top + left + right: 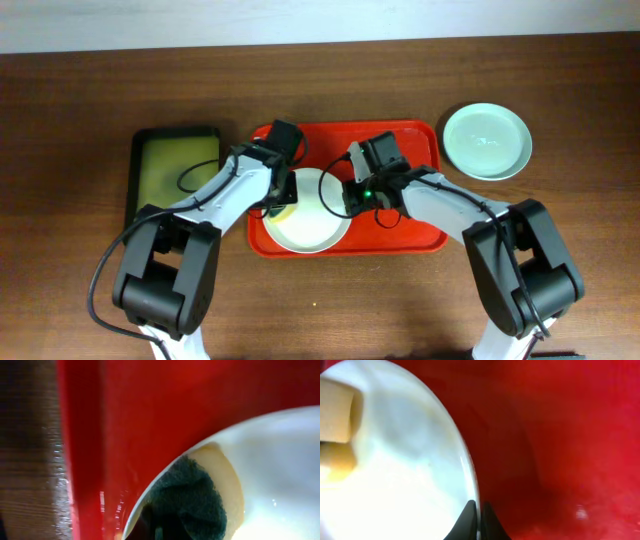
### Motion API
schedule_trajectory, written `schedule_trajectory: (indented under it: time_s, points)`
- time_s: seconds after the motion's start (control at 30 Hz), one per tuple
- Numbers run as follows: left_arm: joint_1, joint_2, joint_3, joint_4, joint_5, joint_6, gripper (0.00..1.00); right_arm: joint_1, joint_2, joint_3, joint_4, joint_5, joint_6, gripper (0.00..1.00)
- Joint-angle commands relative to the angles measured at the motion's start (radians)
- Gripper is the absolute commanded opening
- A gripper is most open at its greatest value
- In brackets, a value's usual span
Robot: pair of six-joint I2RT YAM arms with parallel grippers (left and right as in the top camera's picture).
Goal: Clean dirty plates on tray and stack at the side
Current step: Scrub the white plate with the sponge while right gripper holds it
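Observation:
A white plate (315,225) lies on the left half of the red tray (410,140). My left gripper (283,195) is shut on a sponge (195,495), dark green on one side and tan on the other, and presses it on the plate's (280,460) left part. My right gripper (477,515) is shut on the plate's right rim (465,460), over the tray floor (560,435). The sponge's tan side (335,425) shows in the right wrist view. A pale mint green plate (486,140) sits on the table right of the tray. No other plate shows.
A smaller olive-green tray with a black rim (175,170) lies on the wooden table left of the red tray. The red tray's left rim (80,460) runs close beside the sponge, with table wood (25,460) beyond it.

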Motion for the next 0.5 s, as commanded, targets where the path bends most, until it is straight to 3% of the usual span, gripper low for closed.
schedule_trajectory:
  time_s: [0.0, 0.3, 0.47]
  points:
    - [0.069, 0.015, -0.014, -0.033, -0.137, -0.009, 0.00, -0.009, 0.030, -0.017, -0.026, 0.061, -0.008, 0.04]
    - [0.063, -0.115, 0.009, -0.033, 0.297, 0.041, 0.00, -0.009, 0.030, -0.017, -0.023, 0.061, -0.008, 0.04]
    - [0.012, -0.113, -0.067, -0.001, 0.353, 0.046, 0.00, -0.009, 0.030, -0.017, -0.014, 0.060, -0.008, 0.04]
